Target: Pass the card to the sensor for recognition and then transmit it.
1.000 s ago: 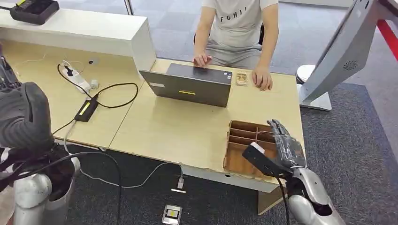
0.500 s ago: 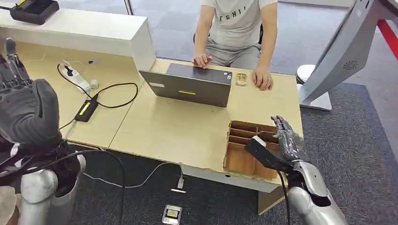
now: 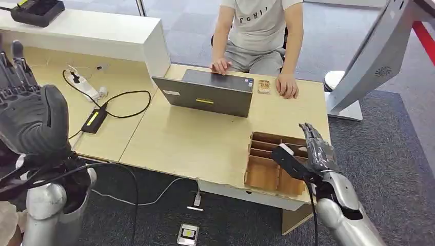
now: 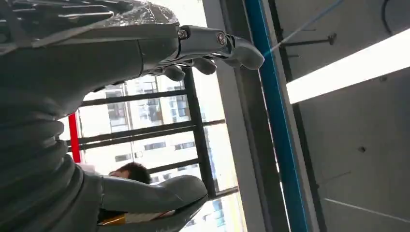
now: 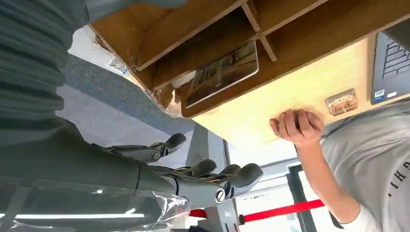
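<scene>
From the head view you get the whole layout: a light wooden worktop [image 3: 205,138] with a dark grey laptop [image 3: 208,93] on it, a person [image 3: 259,31] in a pale grey T-shirt sitting behind it, and a brown divided wooden tray [image 3: 267,166] at the near right corner. The right robot hand [image 3: 313,154] hangs just past that tray's outer edge, fingers straight and spread, nothing in it. What that view doesn't give you is what's inside the tray; the right wrist view does, showing a flat card with a brownish printed picture [image 5: 222,72] lying in one compartment, well clear of the fingers [image 5: 212,176]. A second small tan card-like thing [image 3: 263,86] sits on the worktop beside the person's hand [image 3: 287,87], also visible from the right wrist, but it's too small to read. The left robot hand [image 3: 31,115] is raised at the left edge, partly cut off; the left wrist view looks up past it at windows and ceiling, with the fingers [image 4: 212,48] extended and empty, so open too. A black box-shaped device [image 3: 37,10] sits on the white raised counter [image 3: 102,36] far left, cropped by the frame, so can't tell what it is.
</scene>
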Tool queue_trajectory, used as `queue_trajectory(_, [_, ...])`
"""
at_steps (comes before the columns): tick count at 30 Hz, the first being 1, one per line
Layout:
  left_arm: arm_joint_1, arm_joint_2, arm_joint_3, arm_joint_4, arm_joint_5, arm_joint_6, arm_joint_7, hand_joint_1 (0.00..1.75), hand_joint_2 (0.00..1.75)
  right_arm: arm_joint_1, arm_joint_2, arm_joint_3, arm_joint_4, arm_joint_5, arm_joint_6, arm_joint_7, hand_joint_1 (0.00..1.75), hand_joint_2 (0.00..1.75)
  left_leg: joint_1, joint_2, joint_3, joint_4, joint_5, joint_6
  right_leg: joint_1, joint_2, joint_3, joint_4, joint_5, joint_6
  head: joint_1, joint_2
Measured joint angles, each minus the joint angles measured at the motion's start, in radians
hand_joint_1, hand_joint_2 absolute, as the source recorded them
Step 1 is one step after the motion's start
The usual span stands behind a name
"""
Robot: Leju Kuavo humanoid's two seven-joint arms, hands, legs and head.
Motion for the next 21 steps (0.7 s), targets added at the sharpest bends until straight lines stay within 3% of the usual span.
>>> queue_trajectory(5, [-0.004, 0.000, -0.005, 0.005, 0.005, 0.003, -0.002, 0.00, 1.75, 0.000, 0.000, 0.006, 0.013, -0.015, -0.002, 0.000, 0.02, 1.75, 0.000, 0.000, 0.000, 0.000, 0.000, 0.000, 0.000, 0.000, 0.000, 0.000, 0.000, 0.000, 0.000, 0.000])
queue_trajectory(7, [-0.005, 0.000, -0.006, 0.006, 0.005, 0.004, -0.003, 0.00, 1.75, 0.000, 0.000, 0.008, 0.014, -0.016, -0.002, 0.000, 0.19, 1.75, 0.000, 0.000, 0.000, 0.000, 0.000, 0.000, 0.000, 0.000, 0.000, 0.000, 0.000, 0.000, 0.000, 0.000])
queue_trajectory(8, [-0.006, 0.000, -0.007, 0.006, 0.005, 0.004, -0.003, 0.00, 1.75, 0.000, 0.000, 0.010, 0.016, -0.016, -0.002, 0.000, 0.77, 1.75, 0.000, 0.000, 0.000, 0.000, 0.000, 0.000, 0.000, 0.000, 0.000, 0.000, 0.000, 0.000, 0.000, 0.000])
queue_trajectory(9, [-0.007, 0.000, -0.008, 0.006, 0.005, 0.004, -0.003, 0.00, 1.75, 0.000, 0.002, 0.011, 0.018, -0.016, -0.002, 0.000, 1.48, 1.75, 0.000, 0.000, 0.000, 0.000, 0.000, 0.000, 0.000, 0.000, 0.000, 0.000, 0.000, 0.000, 0.000, 0.000])
queue_trajectory(14, [-0.013, 0.000, -0.011, 0.010, 0.005, 0.006, -0.003, 0.00, 1.75, 0.000, 0.009, 0.020, 0.024, -0.018, -0.002, 0.000, 1.71, 1.75, 0.000, 0.000, 0.000, 0.000, 0.000, 0.000, 0.000, 0.000, 0.000, 0.000, 0.000, 0.000, 0.000, 0.000])
queue_trajectory(21, [-0.014, 0.000, -0.014, 0.010, 0.005, 0.013, -0.003, 0.00, 1.75, -0.010, 0.024, 0.032, 0.042, -0.022, -0.001, -0.008, 1.73, 1.75, 0.000, 0.000, 0.000, 0.000, 0.000, 0.000, 0.000, 0.000, 0.000, 0.000, 0.000, 0.000, 0.000, 0.000])
